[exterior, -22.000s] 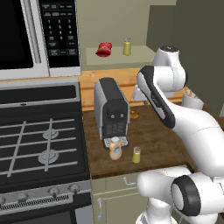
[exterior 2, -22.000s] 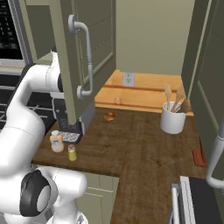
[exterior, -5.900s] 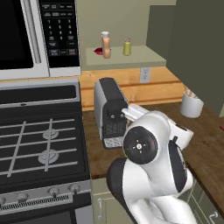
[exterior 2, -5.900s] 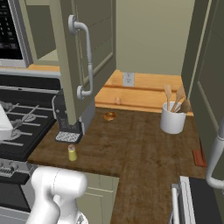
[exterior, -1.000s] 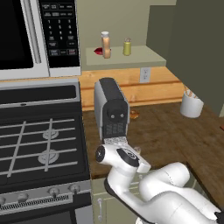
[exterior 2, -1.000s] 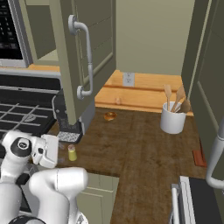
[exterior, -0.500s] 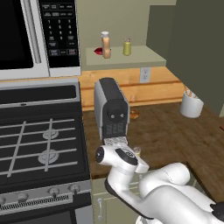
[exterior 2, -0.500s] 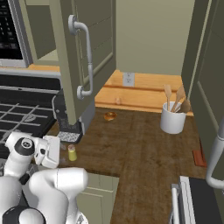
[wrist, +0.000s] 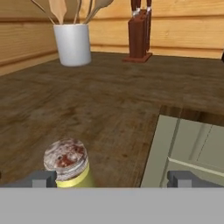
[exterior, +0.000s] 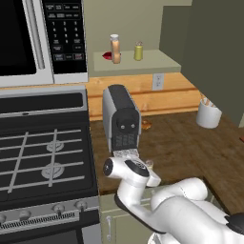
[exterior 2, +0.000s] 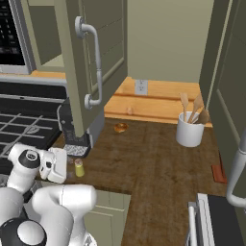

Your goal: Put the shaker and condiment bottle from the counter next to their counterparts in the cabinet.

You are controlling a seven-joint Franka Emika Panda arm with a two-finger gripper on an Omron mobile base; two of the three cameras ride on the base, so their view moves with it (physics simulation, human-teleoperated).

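My claw spread wide, nothing between fingers, low at front edge of table. Shaker stands upright on table just ahead, nearer one fingertip. Bottle on cabinet shelf beside red item, second shaker nearby.

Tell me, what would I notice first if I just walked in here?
Probably the big white robot arm, bent low with its open gripper right by a little yellow-green shaker at the counter's front edge. Then, up on the cabinet shelf, a tan condiment bottle beside another shaker.
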